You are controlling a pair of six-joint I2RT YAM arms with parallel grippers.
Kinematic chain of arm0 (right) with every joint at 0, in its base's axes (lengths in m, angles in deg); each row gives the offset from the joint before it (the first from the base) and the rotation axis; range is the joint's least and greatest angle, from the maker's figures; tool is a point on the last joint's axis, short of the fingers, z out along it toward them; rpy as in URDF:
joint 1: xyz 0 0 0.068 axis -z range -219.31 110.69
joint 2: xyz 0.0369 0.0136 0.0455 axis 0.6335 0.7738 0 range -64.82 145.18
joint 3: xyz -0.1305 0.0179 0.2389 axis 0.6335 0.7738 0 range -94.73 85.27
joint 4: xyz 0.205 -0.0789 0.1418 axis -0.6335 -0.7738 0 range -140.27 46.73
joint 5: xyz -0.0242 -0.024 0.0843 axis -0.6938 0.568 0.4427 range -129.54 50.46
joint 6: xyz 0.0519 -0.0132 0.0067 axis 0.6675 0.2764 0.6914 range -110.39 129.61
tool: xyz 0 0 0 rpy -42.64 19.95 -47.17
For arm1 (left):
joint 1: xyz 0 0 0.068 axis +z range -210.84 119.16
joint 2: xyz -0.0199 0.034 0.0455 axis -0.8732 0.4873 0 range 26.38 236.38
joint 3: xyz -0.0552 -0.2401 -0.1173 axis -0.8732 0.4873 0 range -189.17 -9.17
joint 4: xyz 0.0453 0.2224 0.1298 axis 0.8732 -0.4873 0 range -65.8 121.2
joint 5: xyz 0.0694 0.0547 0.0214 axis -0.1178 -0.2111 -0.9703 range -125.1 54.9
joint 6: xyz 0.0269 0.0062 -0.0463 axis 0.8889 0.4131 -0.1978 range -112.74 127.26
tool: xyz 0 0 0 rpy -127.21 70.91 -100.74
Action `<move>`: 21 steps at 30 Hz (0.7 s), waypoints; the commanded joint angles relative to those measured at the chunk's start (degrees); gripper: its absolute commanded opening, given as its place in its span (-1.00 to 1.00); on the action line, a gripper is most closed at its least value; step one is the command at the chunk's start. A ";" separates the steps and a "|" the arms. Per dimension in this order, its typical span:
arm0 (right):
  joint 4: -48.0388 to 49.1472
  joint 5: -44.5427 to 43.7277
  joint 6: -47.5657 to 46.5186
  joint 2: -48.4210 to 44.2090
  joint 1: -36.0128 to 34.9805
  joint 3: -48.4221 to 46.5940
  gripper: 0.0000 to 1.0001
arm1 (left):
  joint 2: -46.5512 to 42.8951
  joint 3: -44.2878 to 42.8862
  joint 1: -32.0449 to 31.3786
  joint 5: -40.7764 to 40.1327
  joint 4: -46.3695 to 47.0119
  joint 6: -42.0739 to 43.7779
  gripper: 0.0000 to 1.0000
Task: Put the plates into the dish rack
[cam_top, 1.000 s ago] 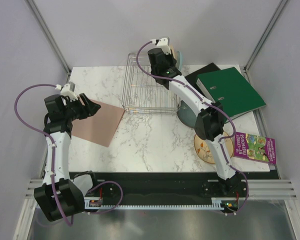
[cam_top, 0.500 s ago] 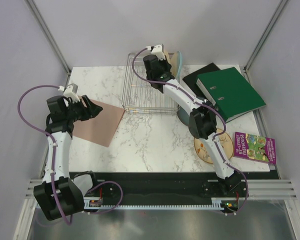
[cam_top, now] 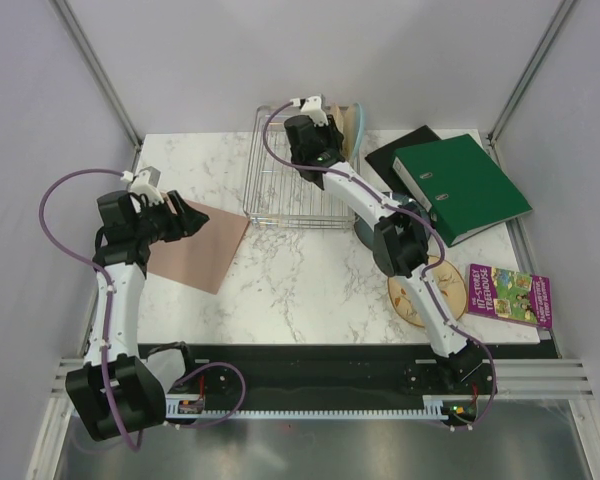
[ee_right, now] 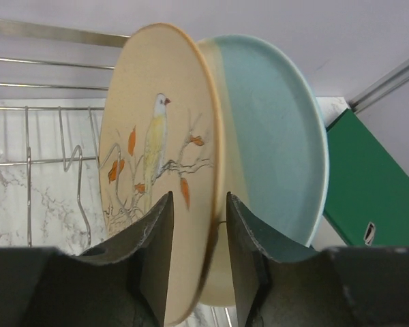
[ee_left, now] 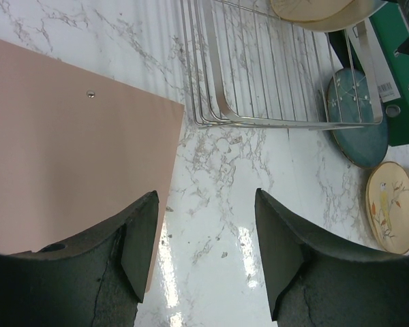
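Note:
The dish rack (cam_top: pixel 280 190) stands at the table's back middle; it also shows in the left wrist view (ee_left: pixel 286 82). My right gripper (cam_top: pixel 332 120) is at its far right corner, open around a bird plate (ee_right: pixel 157 157) standing upright on edge. Close behind it stands the cream and light-blue plate (ee_right: pixel 279 143). The dark slate-blue plate (ee_left: pixel 358 129) lies flat right of the rack, partly hidden under my right arm in the top view. The second bird plate (ee_left: pixel 392 204) lies nearer the front. My left gripper (ee_left: pixel 206 194) is open and empty above the table, left of the rack.
A pink sheet (cam_top: pixel 195 245) lies under my left gripper. A green binder (cam_top: pixel 460 185) on a black folder (cam_top: pixel 405 148) sits at the back right. A purple book (cam_top: pixel 508 295) lies at the right edge.
My right arm has swung left and down at the rack's far right corner with the bird plate. My left arm has shifted only slightly.

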State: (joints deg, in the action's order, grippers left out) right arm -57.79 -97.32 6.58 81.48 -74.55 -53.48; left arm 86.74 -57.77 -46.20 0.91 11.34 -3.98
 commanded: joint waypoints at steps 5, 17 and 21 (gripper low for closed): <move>1.70 -0.15 -0.84 -14.45 -0.61 6.38 0.08 | -6.72 1.75 -2.93 -0.59 3.41 -3.07 0.37; -15.79 20.49 10.06 -52.41 4.82 45.04 0.57 | -7.28 15.19 -32.35 3.90 17.82 -18.10 0.36; -23.59 28.23 10.06 -64.52 10.36 57.69 0.80 | -2.01 17.48 -40.63 2.31 29.49 -19.25 0.36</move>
State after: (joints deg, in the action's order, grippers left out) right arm -71.17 -79.66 14.71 23.69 -68.78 -5.18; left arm 81.38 -41.38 -80.76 2.64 26.53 -18.08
